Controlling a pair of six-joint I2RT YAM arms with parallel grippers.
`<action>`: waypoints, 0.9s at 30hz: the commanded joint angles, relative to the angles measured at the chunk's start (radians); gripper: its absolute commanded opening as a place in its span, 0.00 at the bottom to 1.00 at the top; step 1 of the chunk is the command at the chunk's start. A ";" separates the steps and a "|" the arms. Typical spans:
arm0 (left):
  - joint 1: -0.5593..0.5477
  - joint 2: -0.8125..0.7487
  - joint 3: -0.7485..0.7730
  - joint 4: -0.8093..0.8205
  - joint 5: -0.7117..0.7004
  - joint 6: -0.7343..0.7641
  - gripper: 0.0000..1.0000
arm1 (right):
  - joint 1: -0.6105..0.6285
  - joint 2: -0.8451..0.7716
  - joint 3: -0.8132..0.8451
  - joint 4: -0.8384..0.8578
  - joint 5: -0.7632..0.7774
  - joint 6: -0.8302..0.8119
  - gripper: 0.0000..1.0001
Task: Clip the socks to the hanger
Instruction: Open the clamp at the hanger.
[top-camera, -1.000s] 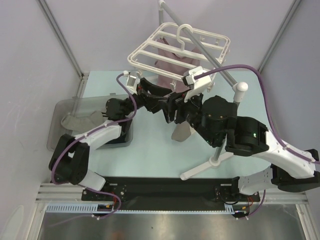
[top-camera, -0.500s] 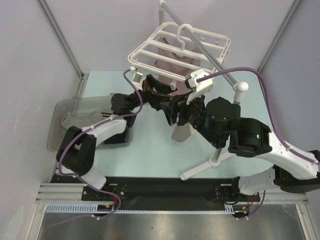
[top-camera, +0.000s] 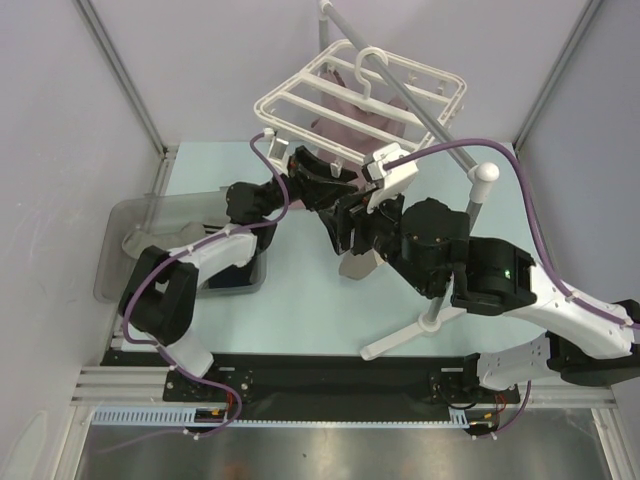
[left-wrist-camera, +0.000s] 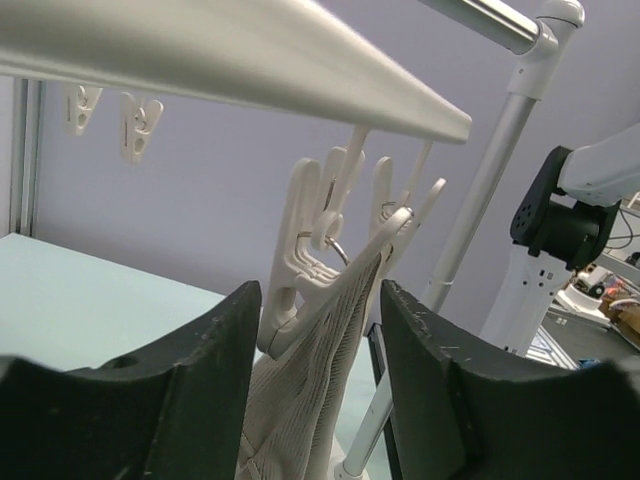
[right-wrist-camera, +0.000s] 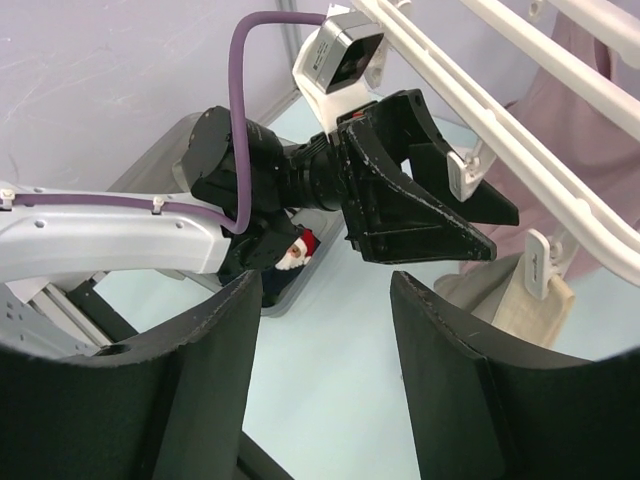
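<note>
1. Socks first: one light grey sock (left-wrist-camera: 305, 400) hangs from a white clip (left-wrist-camera: 325, 235) under the hanger (top-camera: 360, 95).
2. More socks lie in the grey bin (top-camera: 112, 270) on the left of the surface (top-camera: 300, 310). A Santa sock (right-wrist-camera: 296, 248) peeks out there.
3. The left hand (left-wrist-camera: 322, 300) is open, with one finger on each side of the clip and the hanging sock. It holds nothing.
4. The right hand (right-wrist-camera: 325, 300) is partly open and empty, close by.
5. I think the clip bites only the sock's top edge. A bump or tug from the left hand could pull it out.
6. The hanger hangs by its hook (top-camera: 365, 60), so a push could make it swing.
7. The two hands are close and could bump.
</note>
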 joint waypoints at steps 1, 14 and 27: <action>-0.007 -0.042 -0.016 0.335 -0.020 -0.005 0.54 | -0.002 -0.013 -0.011 0.023 0.020 -0.019 0.60; -0.007 -0.222 -0.176 0.236 -0.145 0.109 0.51 | -0.005 -0.011 -0.041 0.032 0.022 0.003 0.61; -0.007 -0.286 -0.217 0.132 -0.206 0.201 0.67 | -0.008 -0.034 -0.040 0.029 0.008 0.007 0.60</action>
